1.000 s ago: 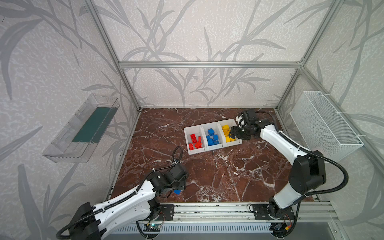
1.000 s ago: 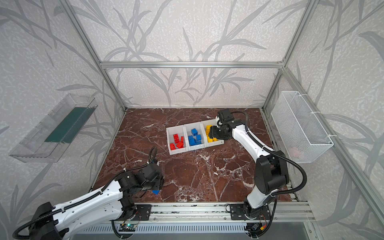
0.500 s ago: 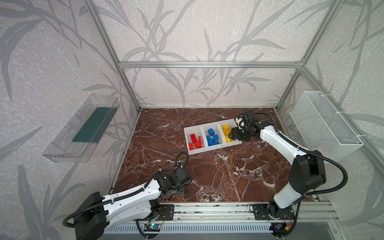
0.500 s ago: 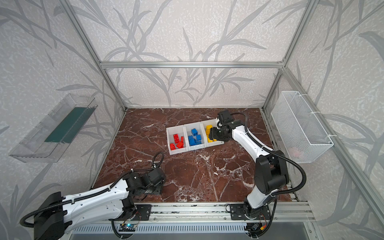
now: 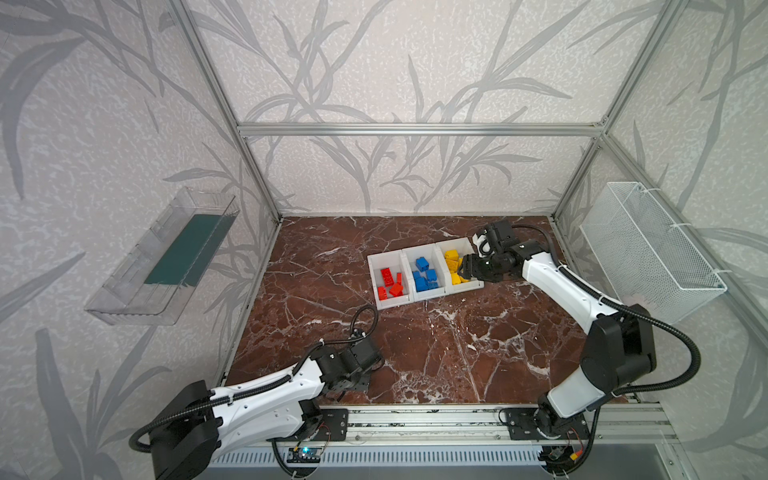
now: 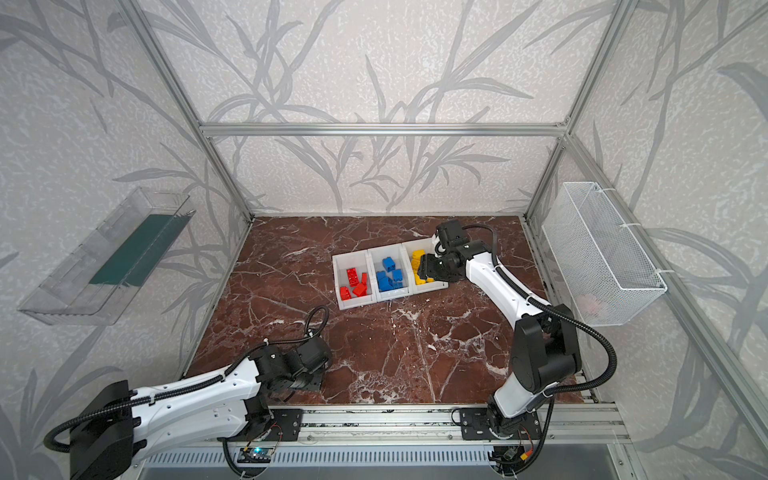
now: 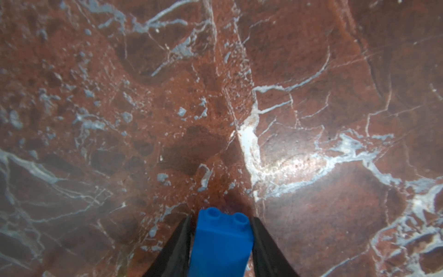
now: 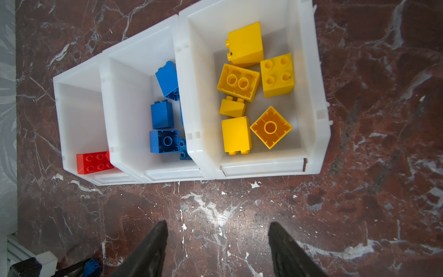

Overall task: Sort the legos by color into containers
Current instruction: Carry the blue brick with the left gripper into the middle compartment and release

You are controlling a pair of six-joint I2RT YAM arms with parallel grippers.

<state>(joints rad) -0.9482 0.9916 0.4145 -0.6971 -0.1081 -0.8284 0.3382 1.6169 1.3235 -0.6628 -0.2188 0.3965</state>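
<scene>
**Left gripper** [image 7: 221,219]. A second ago its fingers stood apart. Now we find them drawn in against both sides of the blue brick [image 7: 221,242], and we enter it as grasping that brick. The arm also lies lower over the front of the table [image 5: 457,353] than it did.

**Blue brick.** It is at the front left of the table, well apart from the bins, with its studs pointing away from the wrist. We cannot tell whether it has left the surface.

**Right gripper** [image 8: 217,223]. Its fingers are spread with nothing between them. It hangs just beside the yellow bin [image 8: 309,72], where it was a second ago.

**Bins, three in a row.**
- The red bin [image 8: 76,108] holds red bricks [image 5: 388,280].
- The blue bin [image 8: 129,84] holds blue bricks [image 8: 161,115].
- The yellow bin holds yellow bricks [image 8: 276,74].
- We see no mixing of colours.

**Meaning.** We judge the pick made, and this is the only loose brick in view. Lifting it and carrying it to the middle bin remain.
</scene>
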